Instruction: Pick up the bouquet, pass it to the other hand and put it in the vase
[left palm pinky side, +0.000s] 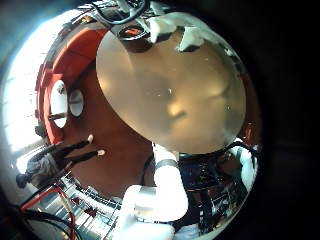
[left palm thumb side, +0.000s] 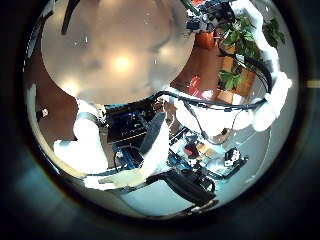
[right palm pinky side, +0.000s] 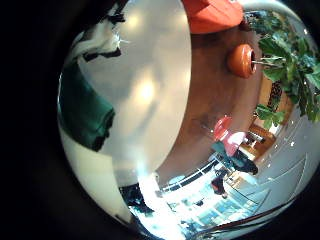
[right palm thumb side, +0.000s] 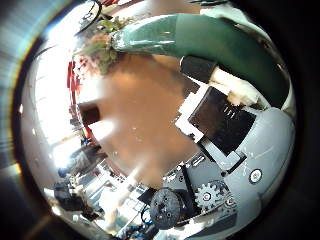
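Note:
In the right thumb side palm view the bouquet's wrapped stem (right palm thumb side: 200, 40) lies right across my right hand's palm, close to it, with its flowers (right palm thumb side: 100, 45) sticking out past the hand. My right hand's fingers (right palm thumb side: 220, 115) curl against the wrap. The wrap also shows in the right little finger side palm view (right palm pinky side: 85, 105), over the round table (right palm pinky side: 150, 90). My left hand's fingertips (left palm pinky side: 185, 38) stand relaxed over the table (left palm pinky side: 170, 100) with nothing between them. I can make out the vase at the table's far edge.
A white robot arm (left palm pinky side: 160, 190) rises beside the table, and both arms show in the left thumb side palm view (left palm thumb side: 270, 100). Potted plants (left palm thumb side: 240, 50) stand in the room beyond, also seen in the right little finger side palm view (right palm pinky side: 285, 60).

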